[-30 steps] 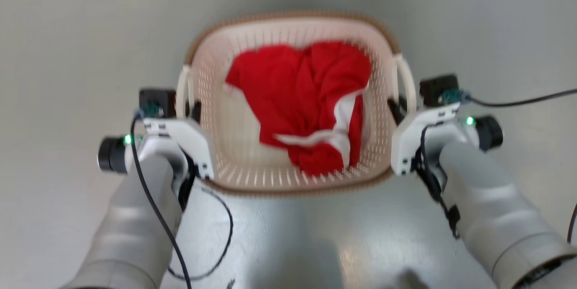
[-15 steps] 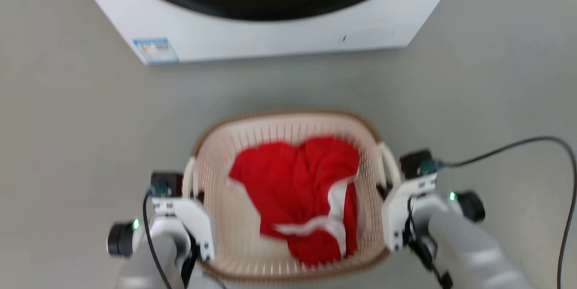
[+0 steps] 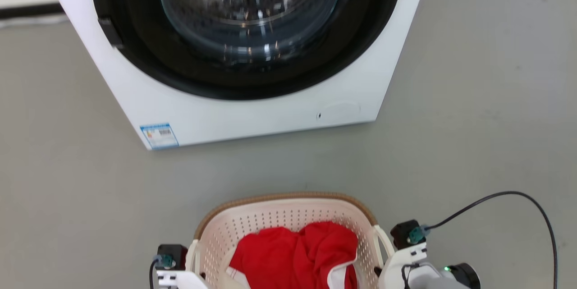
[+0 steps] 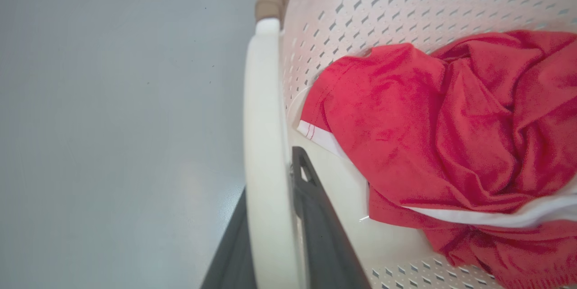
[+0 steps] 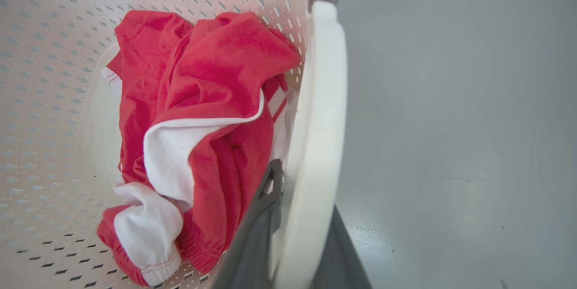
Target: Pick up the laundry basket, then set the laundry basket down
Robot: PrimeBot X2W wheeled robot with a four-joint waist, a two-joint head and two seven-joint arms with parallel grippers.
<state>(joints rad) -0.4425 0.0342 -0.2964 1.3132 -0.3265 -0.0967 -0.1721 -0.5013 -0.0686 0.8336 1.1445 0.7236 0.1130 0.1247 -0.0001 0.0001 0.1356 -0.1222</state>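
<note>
The laundry basket (image 3: 284,199), cream-white and perforated with a brown woven rim, is at the bottom middle of the head view, before the washing machine. A red and white garment (image 3: 293,253) lies inside it. My left gripper (image 4: 270,176) is shut on the basket's left white loop handle (image 4: 266,113), one dark finger (image 4: 315,226) on each side of it. My right gripper (image 5: 304,185) is shut on the right handle (image 5: 322,90) the same way. From these frames I cannot tell whether the basket's bottom touches the floor.
A white front-loading washing machine (image 3: 252,113) with a round dark door (image 3: 248,9) stands on the grey floor just beyond the basket. A black cable (image 3: 500,196) loops over the floor at the right. Bare floor lies on both sides of the basket.
The head camera has swung upward: the washing machine has come into view and the basket now sits low and smaller in the picture. Both grippers have kept their hold on the handles.
</note>
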